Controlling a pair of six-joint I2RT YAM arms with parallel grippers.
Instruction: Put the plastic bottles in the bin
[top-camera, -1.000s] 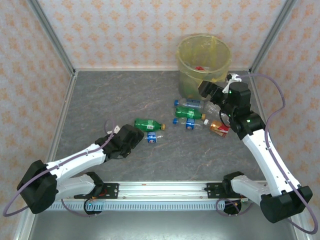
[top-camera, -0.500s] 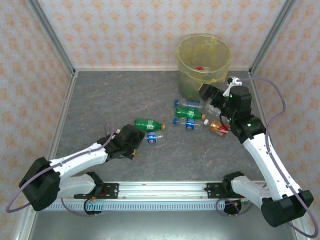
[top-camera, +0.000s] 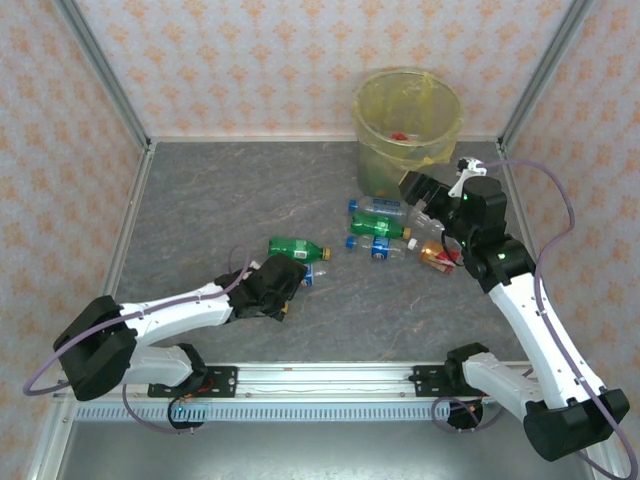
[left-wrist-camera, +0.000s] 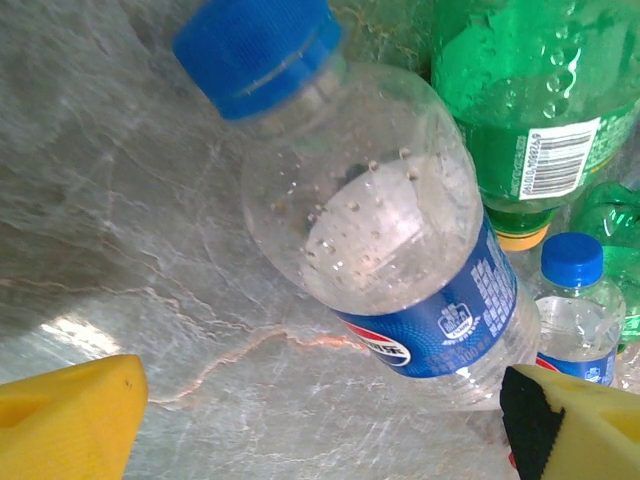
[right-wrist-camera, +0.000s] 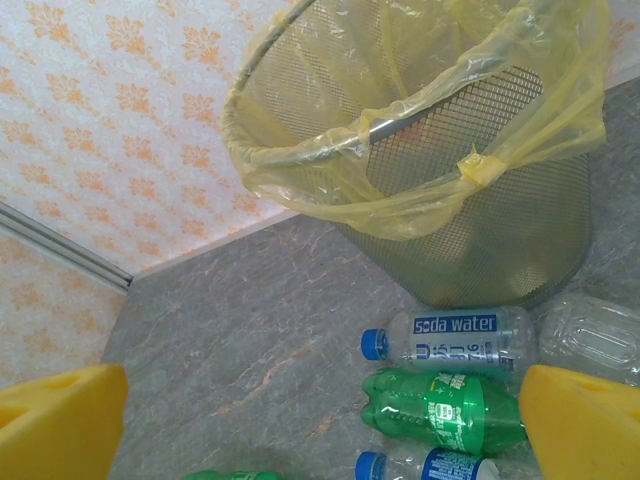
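Observation:
Several plastic bottles lie on the grey table in front of the bin (top-camera: 405, 120), a round bin lined with a yellow bag; something red lies inside it. My left gripper (top-camera: 291, 287) is open and low, right by a clear blue-label bottle (top-camera: 304, 275). In the left wrist view that bottle (left-wrist-camera: 400, 250) lies just ahead of the open yellow fingers (left-wrist-camera: 65, 420), its base near the right one. A green bottle (left-wrist-camera: 530, 100) lies beyond it. My right gripper (top-camera: 418, 190) hangs open above the cluster beside the bin (right-wrist-camera: 420, 130), over a soda-water bottle (right-wrist-camera: 455, 338) and a green bottle (right-wrist-camera: 445, 408).
More bottles lie in the cluster: a blue-label one (top-camera: 378, 246), a red-labelled one (top-camera: 437, 257) and a clear one (right-wrist-camera: 600, 340). Metal frame posts and patterned walls close the table on three sides. Bare grey surface stretches across the left and back left.
My left arm has slid right, bringing its open gripper up to the blue-label bottle. The right arm has shifted slightly right and to the front, still open.

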